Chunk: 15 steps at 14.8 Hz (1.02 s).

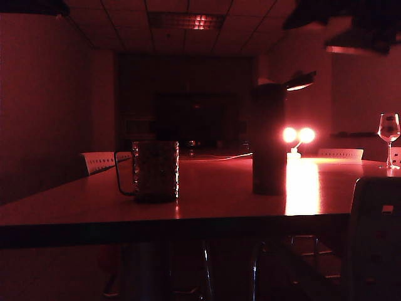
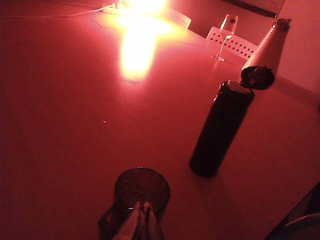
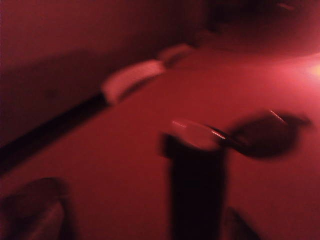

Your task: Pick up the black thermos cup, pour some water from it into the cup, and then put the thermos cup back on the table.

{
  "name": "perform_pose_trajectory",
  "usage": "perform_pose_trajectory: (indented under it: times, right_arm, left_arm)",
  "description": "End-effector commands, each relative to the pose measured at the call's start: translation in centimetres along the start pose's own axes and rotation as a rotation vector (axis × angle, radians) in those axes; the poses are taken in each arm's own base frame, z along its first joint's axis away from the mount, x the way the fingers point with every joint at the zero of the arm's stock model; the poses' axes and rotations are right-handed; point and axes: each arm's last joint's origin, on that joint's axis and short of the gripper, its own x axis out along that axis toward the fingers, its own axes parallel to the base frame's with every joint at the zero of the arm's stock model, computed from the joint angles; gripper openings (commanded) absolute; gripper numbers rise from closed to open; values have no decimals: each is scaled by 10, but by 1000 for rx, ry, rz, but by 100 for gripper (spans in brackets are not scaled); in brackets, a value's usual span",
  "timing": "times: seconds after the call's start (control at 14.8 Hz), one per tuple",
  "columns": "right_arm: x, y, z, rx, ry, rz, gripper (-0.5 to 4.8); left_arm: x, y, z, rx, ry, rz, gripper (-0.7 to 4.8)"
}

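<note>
Mostly I see bare table [image 1: 213,194] around both vessels, its near edge just in front of the cup [image 1: 155,170]. The black thermos cup [image 1: 269,141] stands upright to the cup's right, apart from it, lid flipped open. My left gripper [image 2: 141,220] hovers high up to the left of the cup [image 2: 141,187], on its near side, fingers pressed together. My right gripper [image 3: 140,220] hangs up to the right of the thermos [image 3: 196,190], on its near side, jaws wide; the view is blurred. A wine glass [image 1: 389,138] stands far right.
</note>
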Motion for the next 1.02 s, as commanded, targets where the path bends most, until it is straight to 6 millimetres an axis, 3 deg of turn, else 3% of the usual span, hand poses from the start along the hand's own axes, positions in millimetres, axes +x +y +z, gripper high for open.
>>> perform_pose_trajectory:
  times: [0.07,0.47,0.88,1.02]
  right_arm:
    - [16,-2,-13,11,-18,-70,479]
    - [53,-18,-56,17,14,-145,479]
    - [87,-26,-68,18,24,-137,479]
    - [97,-29,-70,19,25,-135,479]
  left_arm:
    - [0,-1,3,7,-16,-6,-6]
    - [0,0,3,8,-14,10,-6]
    - [24,5,-14,-26,107,-60,-6]
    - [31,-2,-21,52,147,-100,-6]
